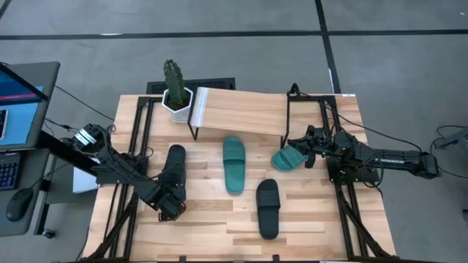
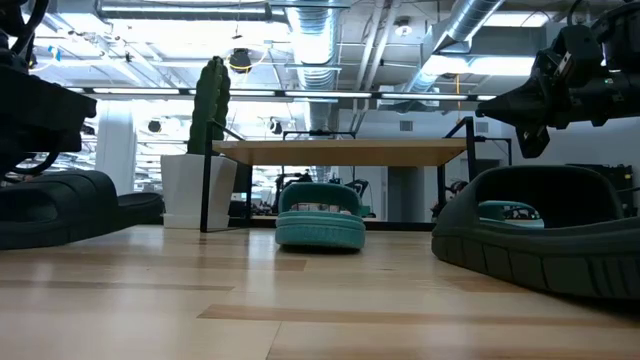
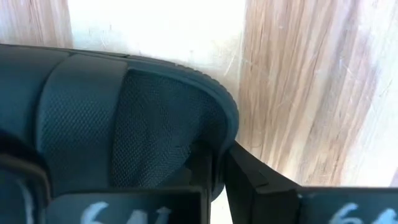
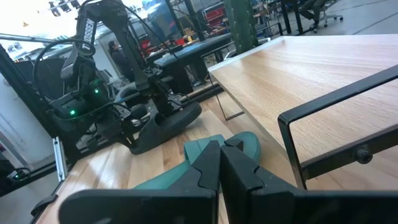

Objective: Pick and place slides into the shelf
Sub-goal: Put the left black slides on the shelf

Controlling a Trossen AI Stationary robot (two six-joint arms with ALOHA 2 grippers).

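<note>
Two tools: right tool (image 1: 302,155) shut and empty above a teal slide (image 1: 288,158) lying just beside the shelf (image 1: 241,111); left tool (image 1: 170,199) closed on the black slide (image 1: 174,166). Remaining teal slide (image 1: 234,165) and black slide (image 1: 268,209) flat on worktop (image 1: 307,219) between tools.

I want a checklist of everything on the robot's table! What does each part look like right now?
Surface: wood-plank table.
Job's things: shelf holds no slides; black slide and both teal slides lie loose; second black slide is gripped.
Clutter: potted cactus beside the shelf.
Grippers: left gripper shut on second black slide; right gripper shut and empty above second teal slide.
Cables: cable trailing right of the table.
Surroundings: laptop, grey floor.
</note>
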